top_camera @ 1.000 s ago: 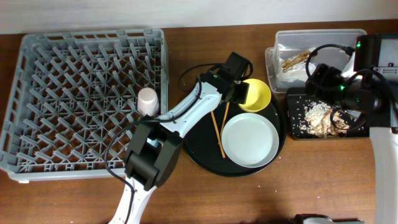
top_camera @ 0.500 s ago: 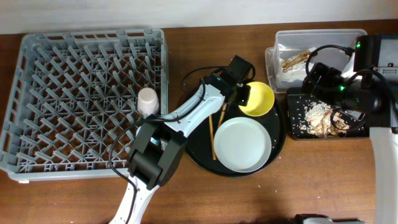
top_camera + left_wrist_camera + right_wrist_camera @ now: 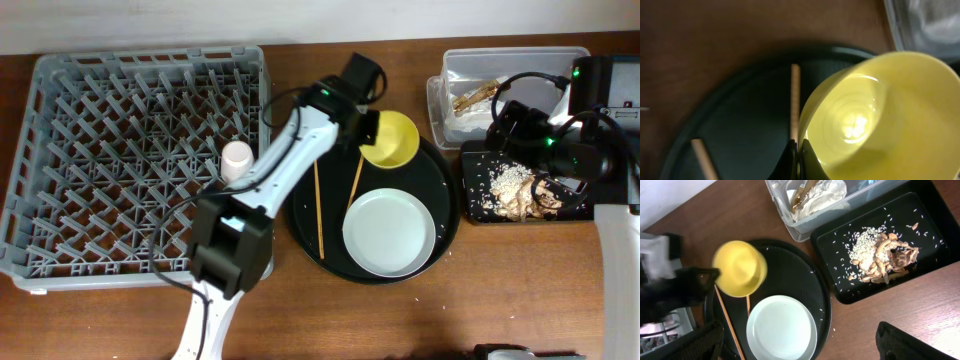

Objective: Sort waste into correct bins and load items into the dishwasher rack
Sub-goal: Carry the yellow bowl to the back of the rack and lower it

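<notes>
Loading dishes: gripping yellow bowl [image 3: 875, 115] by its rim in left gripper [image 3: 796, 152], tilted above round black tray [image 3: 300, 225]; next, likely carrying it to dishwasher rack [image 3: 120, 170], well left of gripper, setting among pegs

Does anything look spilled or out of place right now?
Rice grains are scattered loose across the shallow black tray around the food scraps, and a few lie on the round black tray. The two chopsticks lie apart at different angles. The yellow bowl hangs tilted, pinched at its rim by the left gripper.
</notes>
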### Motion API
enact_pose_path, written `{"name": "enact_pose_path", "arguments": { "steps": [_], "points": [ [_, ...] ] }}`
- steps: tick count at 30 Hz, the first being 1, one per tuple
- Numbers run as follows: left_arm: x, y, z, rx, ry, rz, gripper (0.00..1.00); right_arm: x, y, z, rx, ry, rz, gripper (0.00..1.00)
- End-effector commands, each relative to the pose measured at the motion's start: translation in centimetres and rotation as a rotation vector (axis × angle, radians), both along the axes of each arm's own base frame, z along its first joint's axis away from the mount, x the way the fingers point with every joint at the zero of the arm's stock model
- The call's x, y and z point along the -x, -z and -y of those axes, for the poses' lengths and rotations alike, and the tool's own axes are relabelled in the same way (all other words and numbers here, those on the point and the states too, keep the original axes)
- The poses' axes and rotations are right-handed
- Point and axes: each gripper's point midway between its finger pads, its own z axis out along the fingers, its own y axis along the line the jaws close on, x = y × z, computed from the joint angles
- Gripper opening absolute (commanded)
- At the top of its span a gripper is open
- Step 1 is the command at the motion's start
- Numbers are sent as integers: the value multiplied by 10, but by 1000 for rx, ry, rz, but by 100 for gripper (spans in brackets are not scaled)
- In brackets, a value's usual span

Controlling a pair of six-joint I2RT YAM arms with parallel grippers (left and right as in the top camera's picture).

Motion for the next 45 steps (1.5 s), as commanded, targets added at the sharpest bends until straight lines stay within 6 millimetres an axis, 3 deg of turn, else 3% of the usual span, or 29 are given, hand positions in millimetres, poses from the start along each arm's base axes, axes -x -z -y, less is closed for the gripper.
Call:
{"name": "enact_pose_path", "arguments": {
  "steps": [1,3,5,6,11,18,22,25,31,35,39,45],
  "points": [
    [-15,-102,-32,75,-23,169,0,0,-2,4,13,12,6,98],
    [-16,-125,-53,60,-45,211,0,0,-2,4,13,12,6,99],
    [-19,-147,-91,-18,-133,263,0,0,-2,4,13,12,6,99],
    [-21,-162,-121,-87,-207,305,0,0,-2,4,13,12,6,98],
    [-28,-182,-214,-363,-445,395,0,0,-2,4,13,12,6,98],
    [-33,-208,-304,-617,-700,489,0,0,-2,4,13,12,6,99],
    [-30,-242,-351,-793,-907,611,0,0,-2,4,13,12,6,98],
    [-29,-246,-362,-894,-975,644,0,0,-2,4,13,12,6,98],
    [-64,-175,-344,-1075,-896,583,0,0,-2,4,13,12,6,98],
    [-77,-126,-314,-1137,-793,544,0,0,-2,4,13,12,6,98],
    [-82,-104,-308,-1154,-761,521,0,0,-2,4,13,12,6,98],
    [-86,-93,-303,-1120,-738,506,0,0,-2,4,13,12,6,98]
  ]
}}
